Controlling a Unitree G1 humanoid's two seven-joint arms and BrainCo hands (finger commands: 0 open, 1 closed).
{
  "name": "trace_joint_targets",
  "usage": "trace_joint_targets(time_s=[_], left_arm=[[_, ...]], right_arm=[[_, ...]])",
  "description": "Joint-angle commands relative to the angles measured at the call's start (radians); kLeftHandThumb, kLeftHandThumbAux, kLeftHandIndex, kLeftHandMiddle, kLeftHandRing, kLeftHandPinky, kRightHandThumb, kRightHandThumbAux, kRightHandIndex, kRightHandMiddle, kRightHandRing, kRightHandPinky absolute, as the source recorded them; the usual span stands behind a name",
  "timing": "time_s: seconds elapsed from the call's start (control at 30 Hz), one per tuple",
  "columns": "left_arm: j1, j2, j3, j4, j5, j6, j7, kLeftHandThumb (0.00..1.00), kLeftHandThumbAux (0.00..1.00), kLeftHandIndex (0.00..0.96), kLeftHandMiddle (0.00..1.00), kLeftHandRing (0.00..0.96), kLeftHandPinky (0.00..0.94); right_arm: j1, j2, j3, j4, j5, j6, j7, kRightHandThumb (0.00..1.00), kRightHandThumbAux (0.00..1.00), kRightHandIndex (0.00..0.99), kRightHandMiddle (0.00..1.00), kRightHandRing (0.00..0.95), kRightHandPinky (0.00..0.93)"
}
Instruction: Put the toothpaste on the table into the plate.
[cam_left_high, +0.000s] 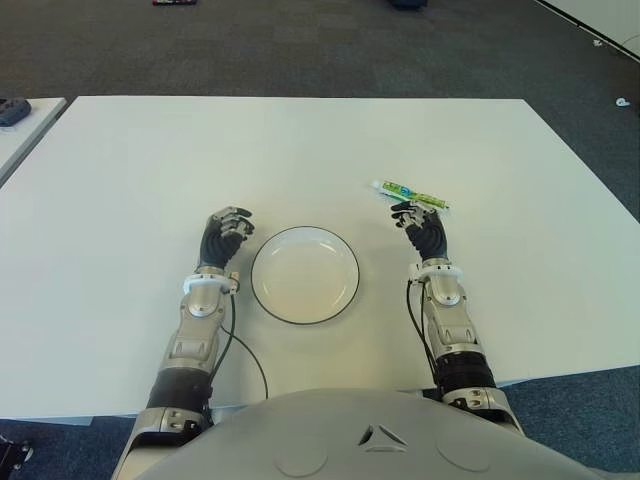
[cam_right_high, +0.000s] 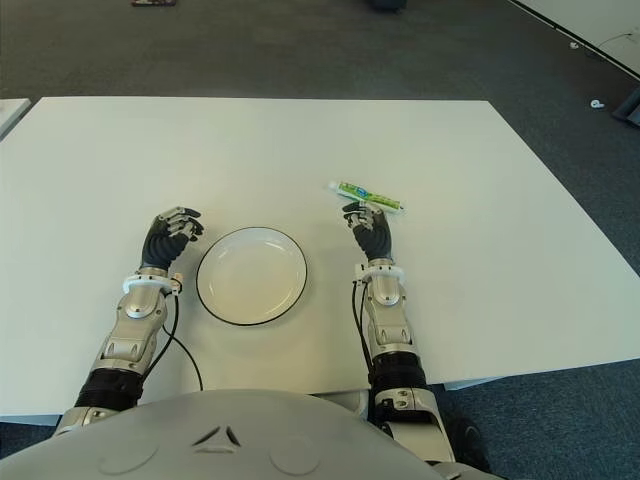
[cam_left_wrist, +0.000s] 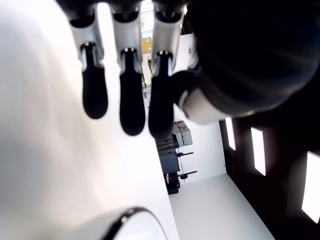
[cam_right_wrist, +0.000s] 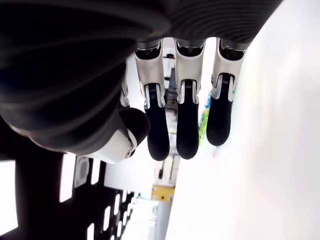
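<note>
Right hand (cam_left_high: 427, 232) hovering open, empty, toothpaste (cam_left_high: 410, 191) lying just beyond fingertips; left hand (cam_left_high: 223, 236) idling open beside plate (cam_left_high: 304, 274).

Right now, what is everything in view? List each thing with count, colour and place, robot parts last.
toothpaste: one, green and white tube, lying on the table just beyond the right hand's fingertips, to the right of the plate.
plate: one, white with dark rim, empty, between the two hands.
table: one, white, before the robot.
floor: dark grey carpet, beyond the table.
left hand: one, black and silver, left of the plate, fingers relaxed, holding nothing.
right hand: one, black and silver, right of the plate, fingers open, reaching towards the toothpaste.
</note>
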Motion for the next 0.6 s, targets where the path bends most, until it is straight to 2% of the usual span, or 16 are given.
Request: trace_joint_targets(time_s=[0.03,0.33,0.6], left_arm=[[0.013,-0.001,-0.011,-0.01,0.004,0.016,-0.02,0.696,0.724,0.429,0.548,0.536,0.507],[0.025,-0.002,-0.01,-0.018,0.003,0.028,-0.028,0.694,0.725,0.427,0.543,0.535,0.505],[0.031,-0.005,-0.005,-0.014,0.012,0.032,-0.01,0.696,0.725,0.428,0.535,0.528,0.504]], right_arm=[[0.014,-0.003,0.005,-0.011,0.006,0.036,0.009,0.706,0.728,0.421,0.401,0.385,0.404],[0.023,-0.004,0.009,-0.027,-0.003,0.06,0.005,0.705,0.729,0.419,0.387,0.377,0.401],[0.01,-0.015,0.006,-0.013,-0.004,0.039,0.004,0.705,0.729,0.419,0.394,0.383,0.413]])
